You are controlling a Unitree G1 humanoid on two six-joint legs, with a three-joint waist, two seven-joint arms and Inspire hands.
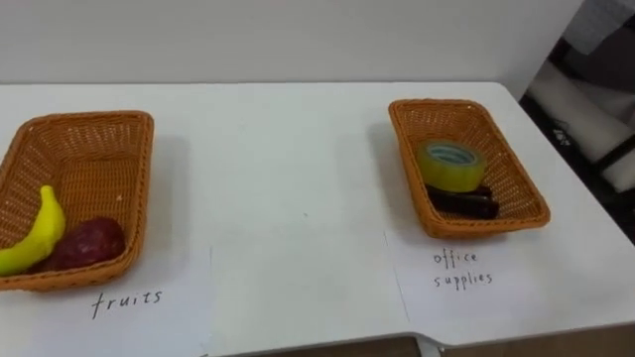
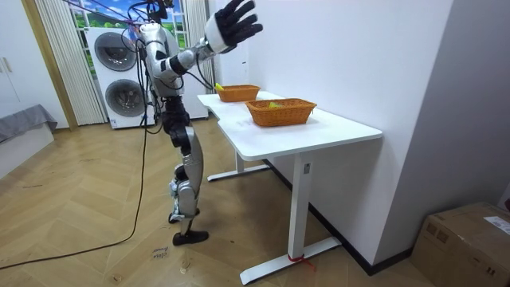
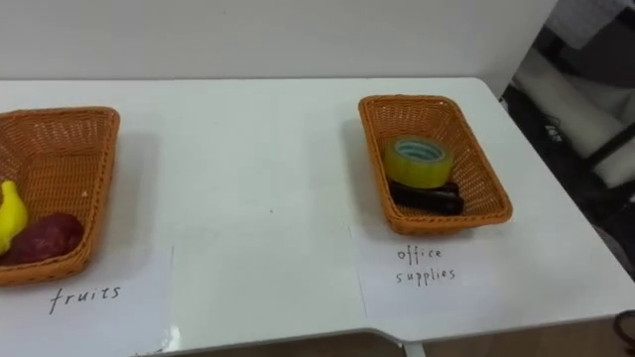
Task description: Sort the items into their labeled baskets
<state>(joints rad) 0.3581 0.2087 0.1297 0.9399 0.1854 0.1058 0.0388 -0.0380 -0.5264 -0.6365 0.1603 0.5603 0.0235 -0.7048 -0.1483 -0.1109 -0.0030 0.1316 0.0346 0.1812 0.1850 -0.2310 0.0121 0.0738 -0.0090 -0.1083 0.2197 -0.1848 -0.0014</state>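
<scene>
Fruit: banana [image 1: 40, 233] and dark red fruit [image 1: 87, 243], touching, in the left basket [image 1: 99, 119], with a handwritten paper label [image 1: 127, 297] in front of it.
Office supplies: tape roll [image 1: 451, 164] lying on a dark flat item [image 1: 464, 203], in the right basket [image 1: 442, 103], with a second label [image 1: 461, 268] in front.
Each kind keeps to one basket, so the sort looks complete.
Table [image 1: 288, 178]: white; both baskets are well below and forward of the right hand [image 2: 231, 25].
Right hand: raised well above the table, fingers spread wide, holding nothing, probably because nothing is left to carry.
</scene>
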